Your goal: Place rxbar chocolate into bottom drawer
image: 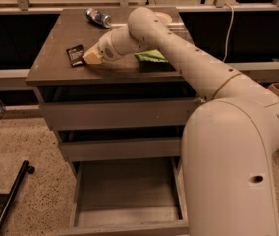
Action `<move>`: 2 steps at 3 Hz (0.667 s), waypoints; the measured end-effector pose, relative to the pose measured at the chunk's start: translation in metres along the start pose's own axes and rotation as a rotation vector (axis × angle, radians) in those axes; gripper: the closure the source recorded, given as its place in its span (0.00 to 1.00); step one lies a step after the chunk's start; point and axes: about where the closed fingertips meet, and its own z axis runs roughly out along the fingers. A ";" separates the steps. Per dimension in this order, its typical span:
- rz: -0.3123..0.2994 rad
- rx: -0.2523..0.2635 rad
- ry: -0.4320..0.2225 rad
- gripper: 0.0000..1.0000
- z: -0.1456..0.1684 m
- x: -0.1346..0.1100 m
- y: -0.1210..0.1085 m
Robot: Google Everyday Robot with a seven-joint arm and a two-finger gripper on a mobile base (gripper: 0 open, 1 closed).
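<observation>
Progress: early; the bar (pixel 75 54) lies flat on the left part of the desk (pixel 51 70), not yet lifted, with the tool (pixel 92 57) low over the top and its tip at the bar's right edge. Contact is uncertain, and I cannot tell whether the tool is wide or narrow. Bottom drawer (pixel 125 190) is pulled out and its floor shows nothing in it, so pick-up, carry-down and release all remain, by my judgement. Count: one bar, one can (pixel 98 17), one green bag (pixel 150 57), three drawers (only the lowest open), one tool.
</observation>
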 end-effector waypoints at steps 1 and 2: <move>-0.052 0.004 0.001 1.00 -0.011 -0.020 0.018; -0.085 0.061 -0.013 1.00 -0.047 -0.049 0.041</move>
